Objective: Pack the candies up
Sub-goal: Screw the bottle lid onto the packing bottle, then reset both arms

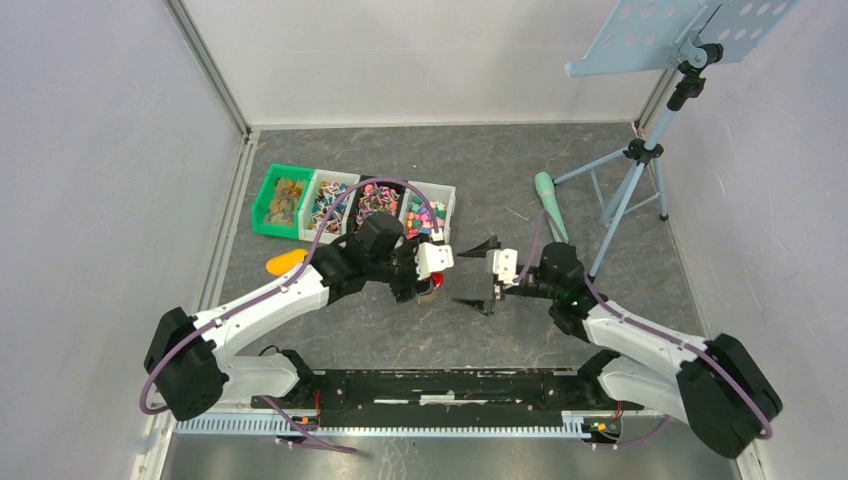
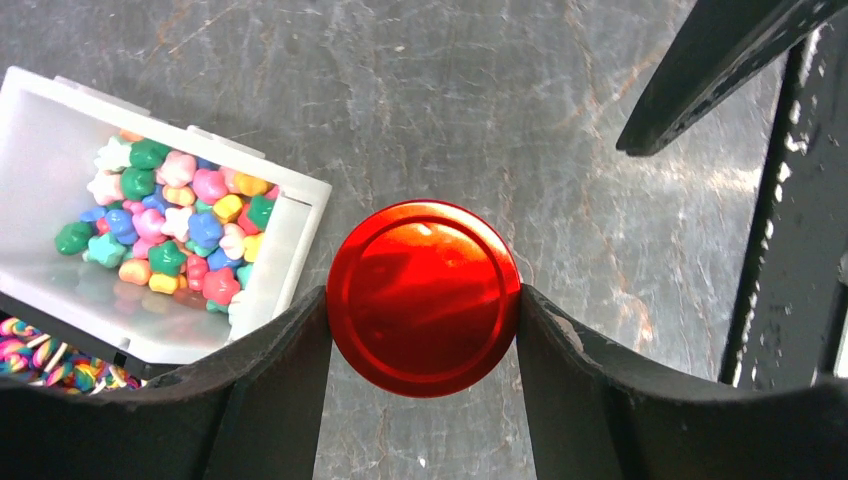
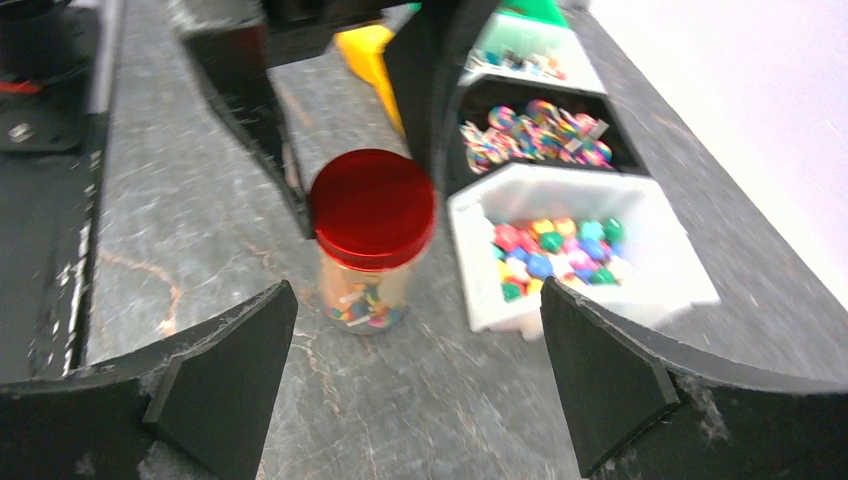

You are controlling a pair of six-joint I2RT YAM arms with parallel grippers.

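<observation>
While the left gripper [image 2: 422, 298] pinches the red lid [image 2: 423, 296] on the jar [image 3: 366, 285] of candies [image 3: 358, 304], the right gripper [image 3: 415, 295] gapes empty, jar just beyond its fingertips.

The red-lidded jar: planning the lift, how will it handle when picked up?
The jar looks rigid, clear, likely light with small candies inside. The glossy red lid, pinched by the left end effector, may slip. Narrow and upright, it could tip if pushed.
</observation>
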